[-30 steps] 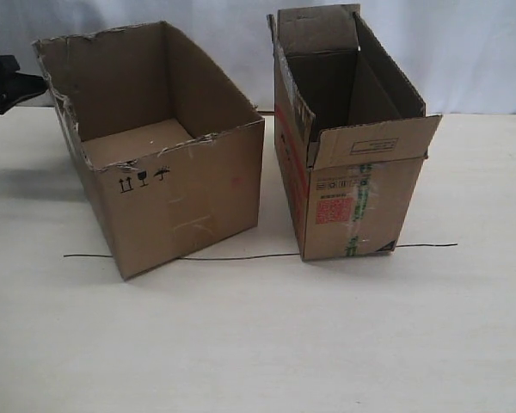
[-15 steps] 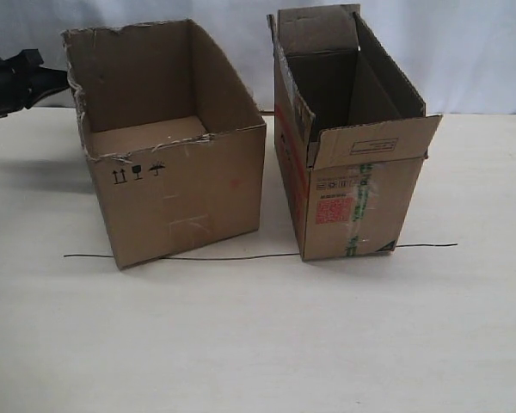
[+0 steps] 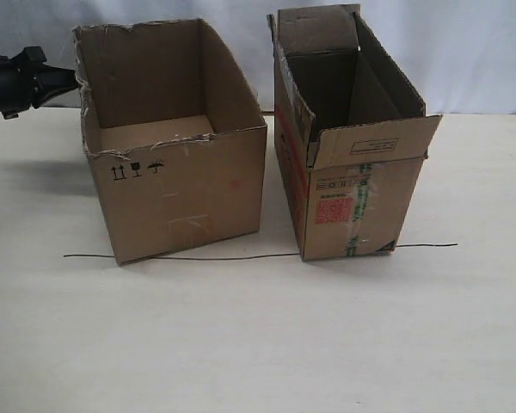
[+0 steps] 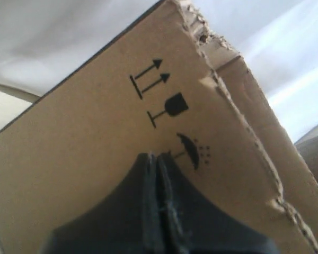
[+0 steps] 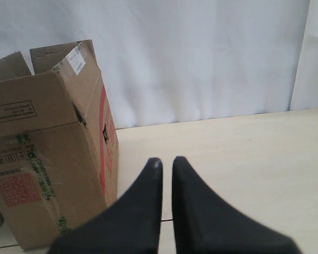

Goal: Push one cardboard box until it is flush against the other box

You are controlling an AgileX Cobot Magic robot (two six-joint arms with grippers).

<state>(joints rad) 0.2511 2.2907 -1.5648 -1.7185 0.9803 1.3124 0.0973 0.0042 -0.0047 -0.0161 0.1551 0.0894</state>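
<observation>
**Closed gripper shoves the wide box toward its neighbour**

The left gripper (image 4: 158,159) has its jaws pressed together, tip against the left wall of the cardboard box (image 3: 176,146), a blunt pusher rather than a grasp; the box sits left of the other box (image 3: 353,138), a narrow gap between them; the right gripper (image 5: 167,161), jaws nearly touching, hangs idle to the right of that carton.

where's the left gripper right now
In the exterior view the left gripper is at the far left, against the upper outer side of the torn box; its wrist view shows its shut tips on that wall.
</observation>
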